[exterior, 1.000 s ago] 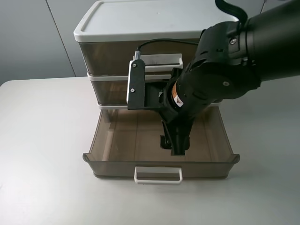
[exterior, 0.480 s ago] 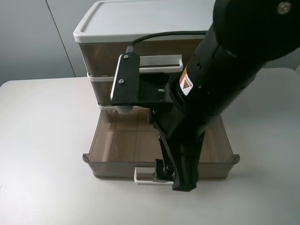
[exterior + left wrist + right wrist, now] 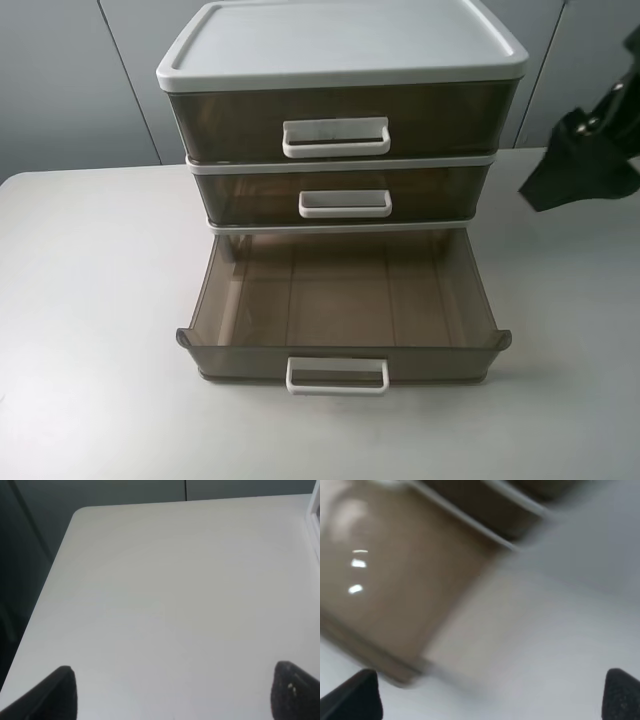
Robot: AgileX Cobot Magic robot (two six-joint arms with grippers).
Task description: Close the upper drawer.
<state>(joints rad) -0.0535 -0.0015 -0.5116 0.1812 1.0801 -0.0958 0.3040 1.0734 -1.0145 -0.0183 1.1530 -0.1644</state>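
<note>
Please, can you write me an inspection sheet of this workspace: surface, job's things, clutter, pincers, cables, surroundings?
Surface: white table, bare where visible.
Job's things: upper drawer pushed in, flush with the unit; bottom drawer pulled far out, looks empty.
Clutter: nothing seen.
Pincers: left pincer open over bare table; right pincer open, holding nothing, image blurred.
Cables: nothing seen.
Surroundings: grey wall panels behind the unit.

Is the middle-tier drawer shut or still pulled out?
Shut: the upper drawer sits flush in the unit; only the bottom drawer is pulled out.
</note>
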